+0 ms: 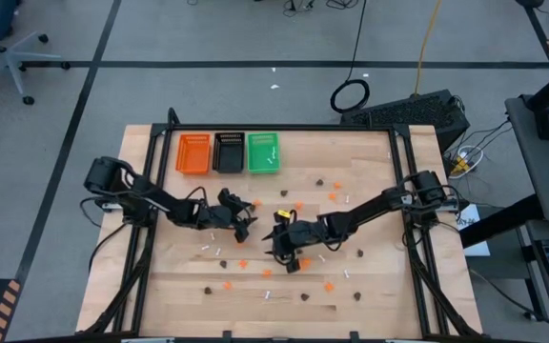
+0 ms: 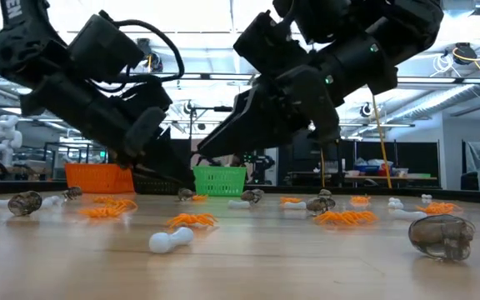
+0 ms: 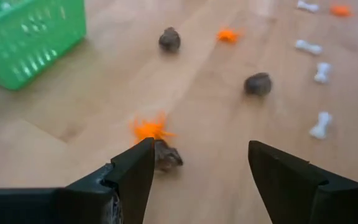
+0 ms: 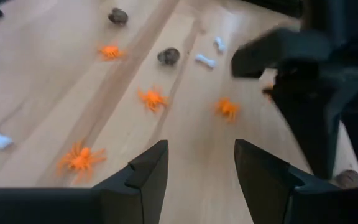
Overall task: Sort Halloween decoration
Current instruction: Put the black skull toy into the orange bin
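My left pincer (image 3: 194, 180) is spread wide and hangs low over the middle of the pale wooden worktop (image 3: 104, 112). Just ahead of its inner finger lies a dark brown lumpy trinket (image 3: 166, 155), nearly touching that fingertip (image 3: 138, 168), with an orange spidery plastic trinket (image 3: 149, 129) right behind it, the two touching or almost so. The brown lump sits off to that finger's side, not centred in the gap, so I judge the coming grasp turns on shifting across until it lies between both fingers. It looks roundish, with no clear long axis.

My right pincer (image 4: 201, 168) is also spread, and close by; from above, the two meet near the worktop's centre. Bare wood lies between its fingers, and the nearest orange spider (image 4: 227, 108) is a little way ahead. The left arm is the nearer one to the brown lump.

Farther out lie more brown lumps, orange spiders and small white bone-shaped sticks (image 3: 319, 126), scattered well apart. The green slotted plastic tray (image 3: 33, 37) stands beyond, cut off at the edge.

The finger partly hides the brown lump's near side. In the right wrist view, the other arm's dark bulk blocks much of what lies past it.
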Controlling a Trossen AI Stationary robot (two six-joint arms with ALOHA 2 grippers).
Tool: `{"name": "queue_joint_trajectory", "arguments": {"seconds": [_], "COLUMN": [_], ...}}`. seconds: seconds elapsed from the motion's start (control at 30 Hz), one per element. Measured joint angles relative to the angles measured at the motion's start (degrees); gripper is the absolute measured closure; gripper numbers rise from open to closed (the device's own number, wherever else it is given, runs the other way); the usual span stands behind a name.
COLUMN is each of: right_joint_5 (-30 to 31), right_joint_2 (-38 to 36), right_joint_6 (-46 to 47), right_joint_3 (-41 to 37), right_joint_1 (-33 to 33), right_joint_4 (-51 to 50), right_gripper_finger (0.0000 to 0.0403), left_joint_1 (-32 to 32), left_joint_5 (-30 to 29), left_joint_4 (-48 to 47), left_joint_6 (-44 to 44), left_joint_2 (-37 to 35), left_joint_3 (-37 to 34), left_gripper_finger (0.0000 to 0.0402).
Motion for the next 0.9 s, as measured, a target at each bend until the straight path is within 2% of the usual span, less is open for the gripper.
{"name": "queue_joint_trajectory", "arguments": {"seconds": [0.33, 0.4, 0.53, 0.67, 0.9], "right_joint_5": [0.09, 0.57, 5.74, 6.14, 6.10], "right_joint_2": [0.00, -0.02, 0.15, 0.04, 0.04], "right_joint_6": [1.50, 1.05, 3.62, 4.41, 2.56], "right_joint_3": [0.02, 0.09, -0.06, 0.00, 0.02], "right_joint_1": [3.23, 3.85, 4.26, 4.19, 4.44], "right_joint_4": [-1.06, -6.49, -15.44, -15.73, -8.81], "right_gripper_finger": [0.0234, 0.0234, 0.0234, 0.0234, 0.0234], "left_joint_1": [-0.67, -0.73, -0.70, -0.70, 0.12], "left_joint_5": [-0.97, -1.45, -1.92, -2.01, -1.50], "left_joint_4": [-0.08, -0.11, -0.12, -0.06, 1.32], "left_joint_6": [-1.58, -0.70, 0.26, 2.03, 5.61], "left_joint_2": [2.58, 2.58, 2.74, 2.85, 2.86], "left_joint_3": [0.64, 0.64, 0.64, 0.64, 0.64], "left_gripper_finger": [0.0144, 0.0149, 0.0165, 0.0184, 0.0209]}}
